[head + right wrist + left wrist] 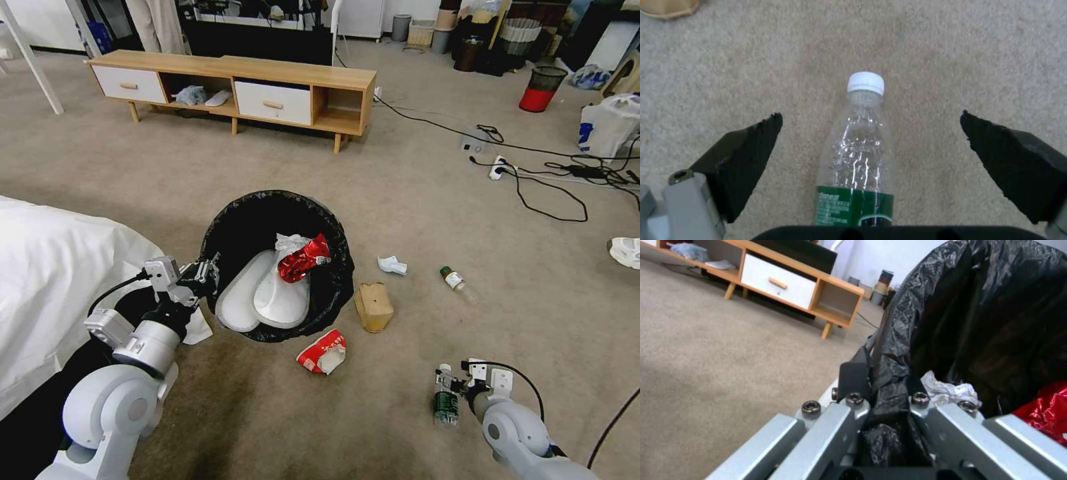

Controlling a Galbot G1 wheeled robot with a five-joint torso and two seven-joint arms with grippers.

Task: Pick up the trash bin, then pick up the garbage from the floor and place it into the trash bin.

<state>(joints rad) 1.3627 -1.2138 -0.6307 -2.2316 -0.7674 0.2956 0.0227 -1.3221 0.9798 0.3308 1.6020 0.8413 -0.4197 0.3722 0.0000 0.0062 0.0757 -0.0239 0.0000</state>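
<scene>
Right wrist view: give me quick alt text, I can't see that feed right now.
The right claw hangs open above a clear green-labelled bottle lying on the beige carpet, one black pad on each side and neither touching it. The bottle's white cap points away from the claw, and a corner of the brown bag shows at the edge.

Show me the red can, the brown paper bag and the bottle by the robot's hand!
red can (303, 257), head view, crumpled middle.
brown paper bag (373, 307), head view, front face.
bottle (860, 156), right wrist view, clear body.
</scene>
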